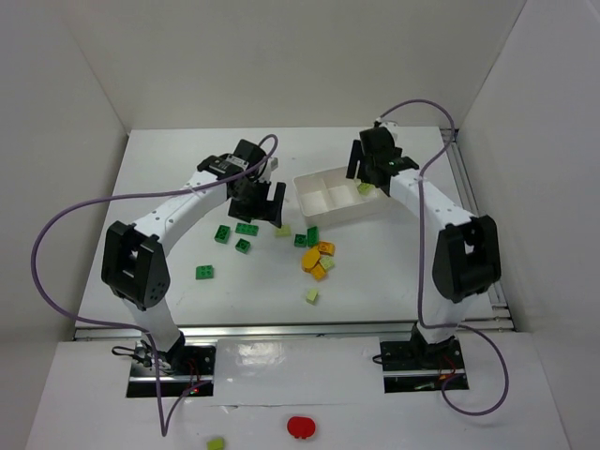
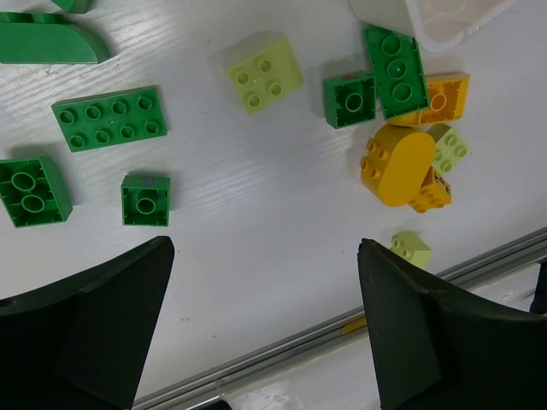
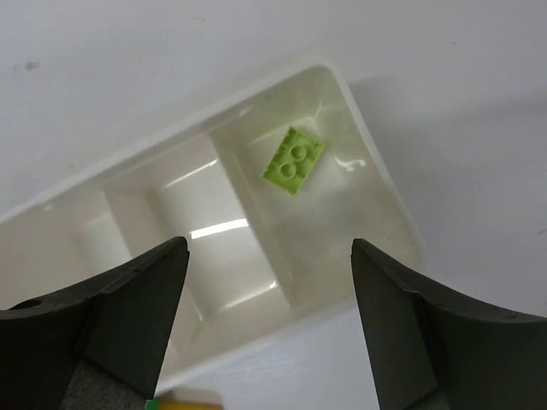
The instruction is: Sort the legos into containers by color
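The white tray (image 1: 307,208) sits at the back right, and a pale yellow-green lego (image 1: 366,188) lies in its right-end compartment. My right gripper (image 1: 373,174) hovers open above that end, and in its wrist view the pale lego (image 3: 293,160) lies flat below the tray wall (image 3: 380,184), clear of the empty right gripper (image 3: 269,248). My left gripper (image 1: 260,214) hangs open over the loose legos. Its wrist view shows dark green bricks (image 2: 109,118), a pale brick (image 2: 264,72) and an orange rounded one (image 2: 397,164) ahead of the left gripper (image 2: 265,246).
More green bricks (image 1: 203,272) lie to the left, and a pale one (image 1: 311,296) lies near the front. Orange pieces (image 1: 320,261) cluster below the tray. A red round object (image 1: 301,427) and a pale brick (image 1: 216,442) rest on the front ledge. The table's metal rail (image 2: 342,329) runs near.
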